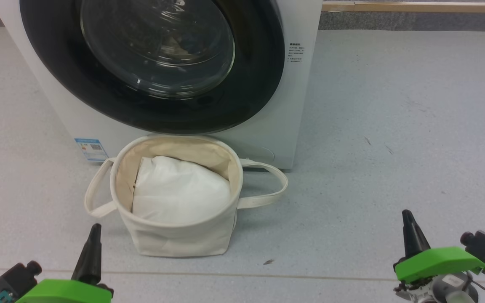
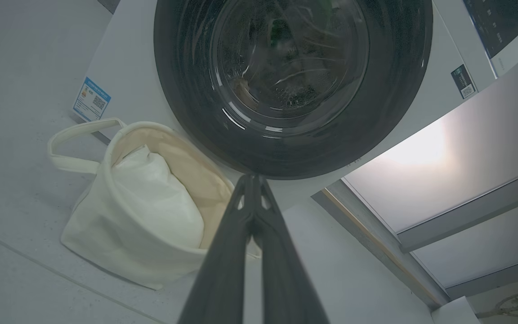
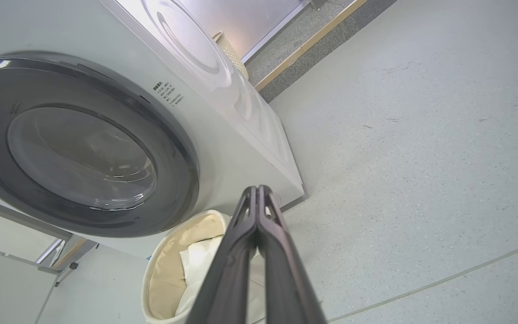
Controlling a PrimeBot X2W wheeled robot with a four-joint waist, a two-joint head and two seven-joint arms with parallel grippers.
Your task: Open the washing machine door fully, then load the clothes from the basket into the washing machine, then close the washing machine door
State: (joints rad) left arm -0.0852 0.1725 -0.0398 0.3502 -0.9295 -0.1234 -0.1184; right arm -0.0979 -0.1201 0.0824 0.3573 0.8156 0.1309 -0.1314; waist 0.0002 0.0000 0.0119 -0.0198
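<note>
Across the top of the frame, facing the washing machine door, sitting flush against the washing machine. Just below, finding the basket holding a white cloth bundle. Glimpsing a dim cream-brown patch behind the glass, perhaps the clothes, too murky for telling. Keeping left gripper and right gripper at the lower corners, fingers pressed together, carrying nothing. Judging either opening not yet begun or closing done; if opening, needing a fingertip hooking the door's edge. Standing on speckled grey floor, wooden skirting crossing the upper right.
</note>
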